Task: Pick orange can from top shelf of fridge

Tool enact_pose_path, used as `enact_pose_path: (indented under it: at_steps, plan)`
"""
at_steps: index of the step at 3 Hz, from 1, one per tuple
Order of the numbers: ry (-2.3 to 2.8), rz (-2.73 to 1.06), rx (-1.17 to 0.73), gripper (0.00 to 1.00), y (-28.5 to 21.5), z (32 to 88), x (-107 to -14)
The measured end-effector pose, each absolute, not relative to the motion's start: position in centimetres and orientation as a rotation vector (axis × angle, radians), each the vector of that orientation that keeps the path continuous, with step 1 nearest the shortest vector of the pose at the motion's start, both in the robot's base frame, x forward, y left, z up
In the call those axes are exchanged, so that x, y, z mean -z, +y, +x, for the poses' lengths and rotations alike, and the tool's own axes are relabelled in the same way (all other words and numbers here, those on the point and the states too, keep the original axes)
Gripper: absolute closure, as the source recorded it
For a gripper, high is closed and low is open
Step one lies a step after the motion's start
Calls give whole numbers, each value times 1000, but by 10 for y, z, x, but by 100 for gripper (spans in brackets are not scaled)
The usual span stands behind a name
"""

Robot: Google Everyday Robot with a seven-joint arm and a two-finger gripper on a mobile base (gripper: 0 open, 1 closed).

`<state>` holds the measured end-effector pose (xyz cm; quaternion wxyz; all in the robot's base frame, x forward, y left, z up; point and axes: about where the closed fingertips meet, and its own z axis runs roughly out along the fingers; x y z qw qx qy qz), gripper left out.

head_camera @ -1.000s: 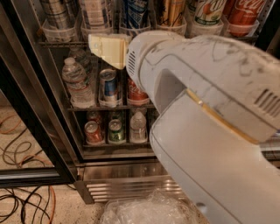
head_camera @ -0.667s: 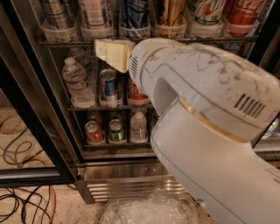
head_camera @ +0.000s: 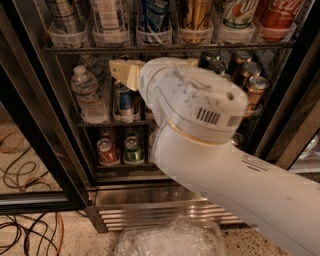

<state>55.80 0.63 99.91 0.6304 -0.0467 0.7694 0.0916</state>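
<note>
The orange can (head_camera: 194, 14) stands in a clear lane tray on the top shelf (head_camera: 165, 48) of the fridge (head_camera: 150, 205), between a blue tall can (head_camera: 153, 15) and a green-and-white can (head_camera: 240, 12); its top is cut off by the frame. My gripper (head_camera: 125, 73) shows as a cream-coloured tip at the end of the big white arm. It is just below the top shelf, in front of the middle rack, lower than and left of the orange can. It touches none of the cans.
A red Coca-Cola can (head_camera: 277, 15) stands at the top right. Short bronze cans (head_camera: 245, 75), a water bottle (head_camera: 87, 95) and a blue can (head_camera: 125, 102) are on the middle rack. Red (head_camera: 106, 150) and green (head_camera: 132, 149) cans sit lower. Cables (head_camera: 25, 235) lie on the floor at left, and a clear plastic tub (head_camera: 170, 240) is below.
The arm's white housing has swung left and down, uncovering the bronze cans at right. The gripper tip now sits slightly lower, under the top shelf.
</note>
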Motion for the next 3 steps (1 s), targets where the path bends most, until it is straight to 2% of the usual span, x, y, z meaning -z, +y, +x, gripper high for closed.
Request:
enact_pose_path:
  at_steps: [1, 3]
  plan:
    - [1730, -180, -127, 11, 20, 565, -1002]
    - [1725, -212, -101, 0, 21, 564, -1003]
